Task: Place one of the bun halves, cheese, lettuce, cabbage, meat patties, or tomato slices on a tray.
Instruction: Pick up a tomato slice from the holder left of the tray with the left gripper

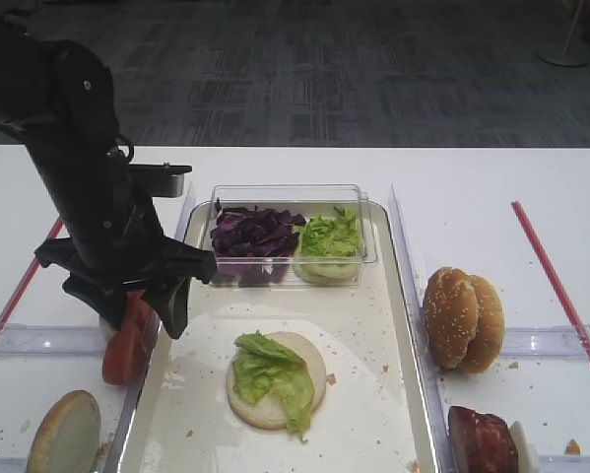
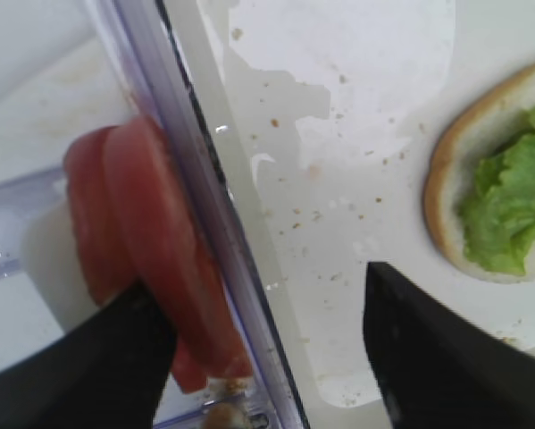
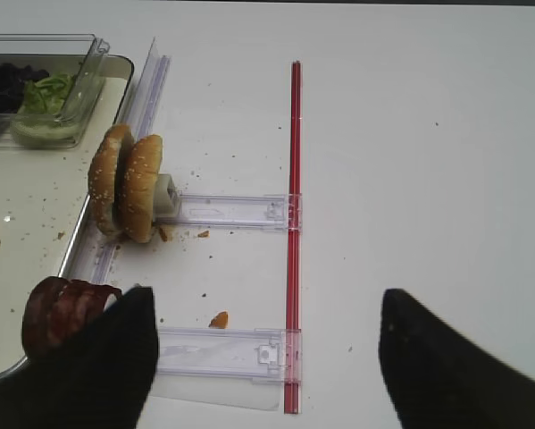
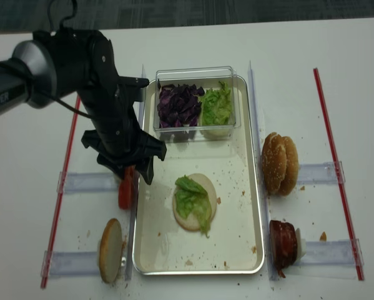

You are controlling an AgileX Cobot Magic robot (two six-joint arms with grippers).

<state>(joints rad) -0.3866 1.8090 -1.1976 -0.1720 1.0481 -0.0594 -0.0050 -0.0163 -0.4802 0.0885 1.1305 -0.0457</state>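
tomato slices (image 2: 151, 268): blurred, part-hidden by left hand (image 2: 267, 357) | meat patties (image 3: 62, 313): part-hidden

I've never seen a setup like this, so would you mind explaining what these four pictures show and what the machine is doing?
It is a two-armed robot at a white table. Two pictures look down from above; the other two come from cameras on each wrist.

The metal tray holds a bun half topped with lettuce, plus a clear plastic box of purple cabbage and more lettuce.

Beside the tray stand the supplies: tomato slices on the left, sesame bun halves and meat patties on the right.

The left gripper is over the tomato slices; one finger touches them, the other is over the tray, so nothing is clearly gripped yet. The right gripper is open and empty.
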